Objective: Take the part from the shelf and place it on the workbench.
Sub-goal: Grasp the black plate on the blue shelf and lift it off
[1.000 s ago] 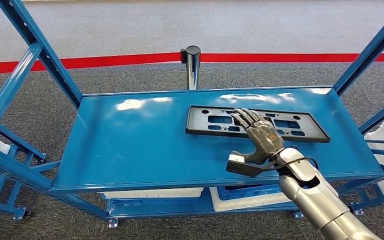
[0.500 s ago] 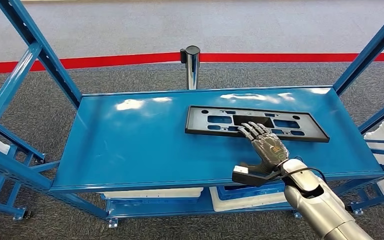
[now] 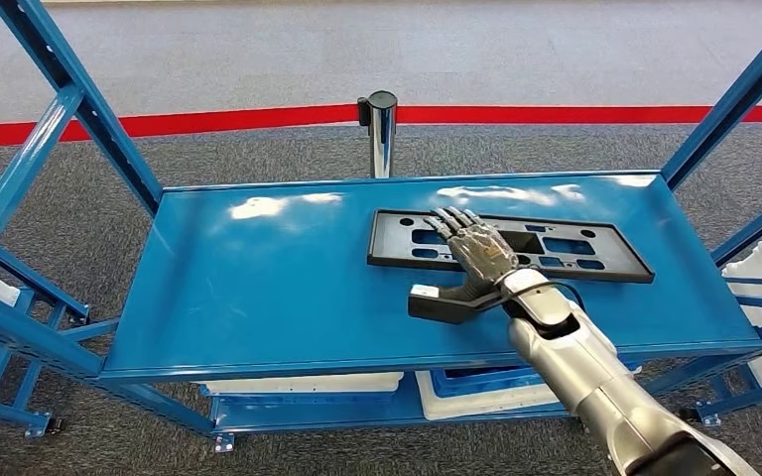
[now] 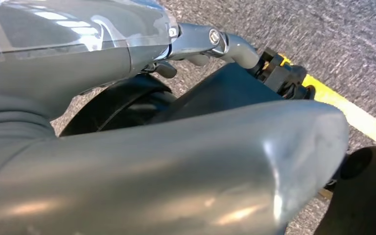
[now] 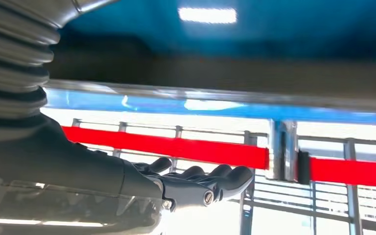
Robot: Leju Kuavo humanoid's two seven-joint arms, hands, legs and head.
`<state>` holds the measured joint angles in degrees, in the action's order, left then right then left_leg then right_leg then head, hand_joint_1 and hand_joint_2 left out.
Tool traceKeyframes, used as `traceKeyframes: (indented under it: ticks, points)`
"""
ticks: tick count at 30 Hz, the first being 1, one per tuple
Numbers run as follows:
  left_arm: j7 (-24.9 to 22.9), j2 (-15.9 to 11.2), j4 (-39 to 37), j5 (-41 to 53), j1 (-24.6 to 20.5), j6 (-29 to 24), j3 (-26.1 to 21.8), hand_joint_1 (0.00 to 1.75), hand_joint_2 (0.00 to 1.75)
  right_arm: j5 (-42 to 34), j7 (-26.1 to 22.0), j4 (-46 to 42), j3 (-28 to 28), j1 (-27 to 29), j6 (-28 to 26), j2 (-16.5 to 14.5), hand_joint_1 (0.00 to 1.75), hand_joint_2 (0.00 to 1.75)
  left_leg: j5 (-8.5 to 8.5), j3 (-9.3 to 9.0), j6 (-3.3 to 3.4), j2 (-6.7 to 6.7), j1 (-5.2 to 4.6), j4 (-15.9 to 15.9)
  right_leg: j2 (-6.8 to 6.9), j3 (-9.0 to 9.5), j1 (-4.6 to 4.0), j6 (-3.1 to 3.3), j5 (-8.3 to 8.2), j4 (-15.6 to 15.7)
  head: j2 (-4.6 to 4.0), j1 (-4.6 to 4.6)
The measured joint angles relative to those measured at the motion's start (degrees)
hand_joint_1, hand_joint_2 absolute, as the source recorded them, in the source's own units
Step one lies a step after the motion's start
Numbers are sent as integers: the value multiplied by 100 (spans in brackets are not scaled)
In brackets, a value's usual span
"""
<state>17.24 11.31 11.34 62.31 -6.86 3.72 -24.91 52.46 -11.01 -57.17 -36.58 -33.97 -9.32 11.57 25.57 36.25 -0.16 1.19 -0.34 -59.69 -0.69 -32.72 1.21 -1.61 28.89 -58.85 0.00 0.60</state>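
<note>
Reaching in from about five o'clock of the head view, the robot's right hand point(image 3: 476, 256) lies flat over the black part point(image 3: 595, 260), a long slotted plate resting on the blue shelf point(image 3: 258, 288). The fingers point(image 3: 453, 224) are stretched out side by side, only slightly apart, across the left portion of the plate, while the thick thumb point(image 3: 442, 302) juts out toward nine o'clock above the bare shelf surface in front of the part's near edge. Nothing is pinched or enclosed; whether the palm actually presses on the plate cannot be told. The part sits at roughly two o'clock from the shelf's middle, toward the back right, its long side parallel to the rear edge.

From the right wrist view the same hand point(image 5: 196, 188) shows dark fingers extended and lightly curved, holding nothing.

The left wrist view looks down along the left hand point(image 4: 176, 166) toward grey carpet point(image 4: 352, 54) with a yellow line point(image 4: 357, 120); how its fingers lie cannot be told.

Beyond the shelf, at twelve o'clock, a chrome post point(image 3: 382, 134) carries a red barrier belt point(image 3: 208, 121) across the carpet. White bins point(image 3: 308, 382) sit on the lower tier.
</note>
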Motion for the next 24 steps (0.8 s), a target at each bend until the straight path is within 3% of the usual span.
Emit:
traceKeyframes:
  ticks: [6,10,15,24]
  points:
    - [-70,5,0,28,-11,28,54,0,0,-19,185,922,-248,-712,-71,-435,0,175,1,4,0,1,0,0,1,-5,1,0,0,0,0,-2]
    - [-86,5,0,19,-12,32,71,0,0,-51,308,1727,-319,-1194,-231,-554,0,175,0,3,0,11,-1,-2,8,-2,2,0,0,1,0,-1]
    - [-94,5,0,-8,-10,32,72,0,0,-73,375,2463,-340,-1476,-350,-481,0,175,1,4,1,11,-2,-4,9,-1,3,0,0,4,0,-7]
    - [-104,3,0,-36,-1,14,72,0,0,-128,433,3081,-278,-1505,-460,-75,0,175,2,4,2,11,-2,-4,9,-2,2,0,1,5,0,-5]
